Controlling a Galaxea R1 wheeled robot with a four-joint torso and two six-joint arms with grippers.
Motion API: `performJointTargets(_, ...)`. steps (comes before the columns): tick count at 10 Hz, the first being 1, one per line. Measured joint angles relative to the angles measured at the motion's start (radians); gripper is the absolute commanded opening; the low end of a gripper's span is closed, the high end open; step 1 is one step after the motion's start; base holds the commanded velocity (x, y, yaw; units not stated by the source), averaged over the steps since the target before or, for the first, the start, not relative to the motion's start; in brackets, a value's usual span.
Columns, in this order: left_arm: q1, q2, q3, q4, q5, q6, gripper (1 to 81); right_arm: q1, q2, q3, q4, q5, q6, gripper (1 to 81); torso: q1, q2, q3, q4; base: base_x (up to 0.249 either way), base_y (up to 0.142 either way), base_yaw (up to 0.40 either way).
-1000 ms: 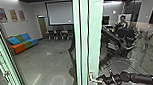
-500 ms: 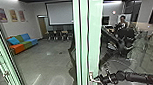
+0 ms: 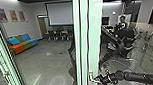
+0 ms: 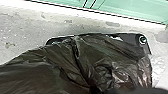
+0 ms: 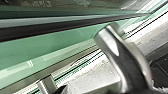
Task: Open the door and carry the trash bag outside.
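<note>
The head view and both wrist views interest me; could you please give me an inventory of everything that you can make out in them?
bag: one, black, over the robot's plate
frames: several, pale green, centre and left of head view
handle: one, silver, on the central frame
couch: one, orange, green and blue, left of head view
pictures: three, brownish, wall above couch
screen: one, white, far wall
chairs: several, dark, below screen
floor: one, grey, beyond the frames
person: one, dark clothes, right of head view
plate: one, dark, under the bag
right arm: one, black, lower right of head view
right hand: one, black, at the handle
</note>
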State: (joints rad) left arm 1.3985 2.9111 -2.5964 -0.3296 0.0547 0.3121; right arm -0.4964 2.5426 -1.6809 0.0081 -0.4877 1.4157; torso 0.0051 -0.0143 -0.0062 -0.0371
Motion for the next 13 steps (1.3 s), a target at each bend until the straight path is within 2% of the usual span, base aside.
performJointTargets(2,0.000,-0.002,0.000,0.000,0.000,0.000,1.0,-0.005,0.003,-0.016,0.003,0.002,-0.001,81.1,-0.001,0.000,0.000,0.000,0.000,0.000,0.000)
performJointTargets(4,0.001,-0.006,-0.001,0.000,0.001,0.000,1.0,-0.031,-0.007,-0.096,-0.041,0.041,-0.015,81.1,0.000,0.000,0.000,0.000,0.000,0.000,0.000)
performJointTargets(6,0.001,-0.005,-0.001,0.000,-0.001,0.000,1.0,-0.034,0.000,-0.108,-0.039,0.046,-0.011,81.1,0.000,0.000,0.000,0.000,0.000,0.000,0.000)
performJointTargets(10,0.003,-0.005,-0.001,-0.007,0.000,0.000,1.0,-0.024,0.006,-0.111,-0.043,0.015,-0.011,81.1,0.000,0.000,0.000,0.000,0.000,0.000,0.000)
performJointTargets(12,0.003,-0.005,-0.001,-0.008,-0.001,0.000,1.0,-0.003,0.010,-0.094,-0.056,-0.042,0.000,81.1,0.000,0.000,0.000,0.000,0.000,0.000,0.000)
performJointTargets(13,0.003,-0.005,-0.001,-0.008,-0.001,0.000,1.0,0.000,0.008,-0.074,-0.058,-0.044,0.004,81.1,0.000,0.000,0.000,0.000,0.000,0.000,0.000)
